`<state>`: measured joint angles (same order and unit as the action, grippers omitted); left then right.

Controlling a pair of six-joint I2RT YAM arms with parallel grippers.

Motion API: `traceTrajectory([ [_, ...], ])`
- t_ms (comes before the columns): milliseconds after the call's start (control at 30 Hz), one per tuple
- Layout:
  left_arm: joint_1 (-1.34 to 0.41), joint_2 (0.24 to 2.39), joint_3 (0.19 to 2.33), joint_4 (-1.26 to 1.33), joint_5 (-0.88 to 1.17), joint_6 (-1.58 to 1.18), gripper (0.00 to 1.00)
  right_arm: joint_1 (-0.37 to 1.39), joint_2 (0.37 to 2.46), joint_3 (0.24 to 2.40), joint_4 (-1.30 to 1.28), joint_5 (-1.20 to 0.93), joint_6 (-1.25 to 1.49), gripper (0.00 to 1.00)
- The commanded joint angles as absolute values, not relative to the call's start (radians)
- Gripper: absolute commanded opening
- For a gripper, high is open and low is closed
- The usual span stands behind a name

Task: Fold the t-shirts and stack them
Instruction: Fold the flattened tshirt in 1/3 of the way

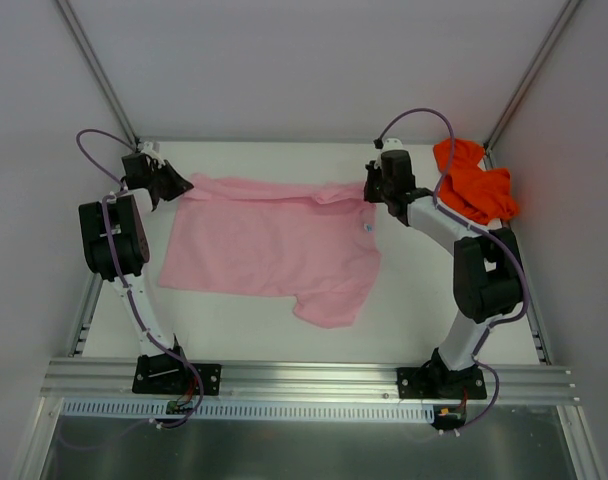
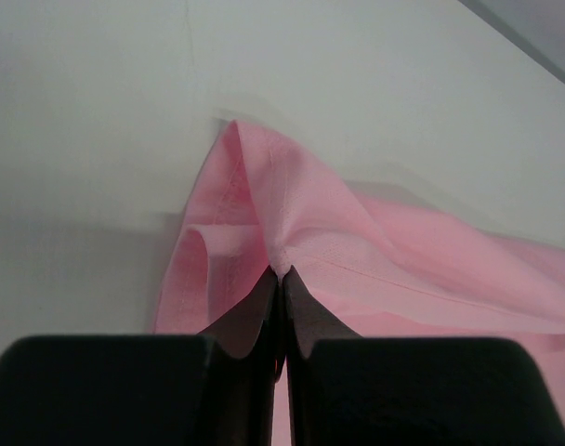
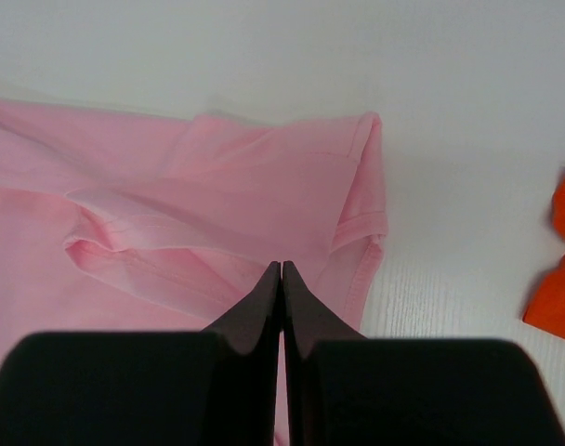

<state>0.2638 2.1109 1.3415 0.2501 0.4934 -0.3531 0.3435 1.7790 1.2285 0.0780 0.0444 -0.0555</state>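
Pink t-shirt (image 1: 269, 245) clamped by left end effector (image 1: 182, 187) and right end effector (image 1: 370, 190); orange t-shirt (image 1: 474, 180) apart.

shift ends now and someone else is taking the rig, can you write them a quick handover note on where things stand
Left tool: shut on the pink t-shirt, far left corner.
Right tool: shut, seemingly pinching its far right edge.
Pink t-shirt lies spread mid-table; the orange t-shirt is crumpled at the far right corner.
Done: no finished fold, nothing stacked.
Left: fold pink, fold orange, stack them.
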Motion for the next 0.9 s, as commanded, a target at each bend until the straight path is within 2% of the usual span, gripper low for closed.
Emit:
traceTrajectory([
  [0, 0.278, 2.079, 1.333, 0.249, 0.479, -0.327, 0.0, 0.35, 1.729, 1.212, 0.11, 0.041, -0.022, 0.01],
  [467, 0.291, 2.036, 1.301, 0.224, 0.385, -0.359, 0.0, 0.359, 1.743, 1.167, 0.08, 0.02, -0.006, 0.01],
  [600, 0.298, 2.019, 1.292, 0.236, 0.414, -0.367, 0.09, 0.362, 1.752, 1.169, 0.075, 0.011, -0.003, 0.01],
  [633, 0.298, 2.011, 1.29, 0.241, 0.429, -0.365, 0.14, 0.362, 1.753, 1.17, 0.074, 0.011, -0.005, 0.01],
  [667, 0.298, 2.006, 1.289, 0.245, 0.445, -0.364, 0.28, 0.364, 1.753, 1.17, 0.068, 0.011, -0.005, 0.01],
  [733, 0.298, 1.988, 1.289, 0.25, 0.485, -0.362, 0.46, 0.364, 1.753, 1.175, 0.06, 0.012, -0.006, 0.01],
  [767, 0.298, 1.98, 1.287, 0.25, 0.495, -0.359, 0.69, 0.364, 1.75, 1.184, 0.048, 0.011, -0.011, 0.01],
  [867, 0.298, 1.933, 1.287, 0.235, 0.541, -0.341, 0.92, 0.364, 1.734, 1.193, 0.031, -0.038, -0.021, 0.25],
])
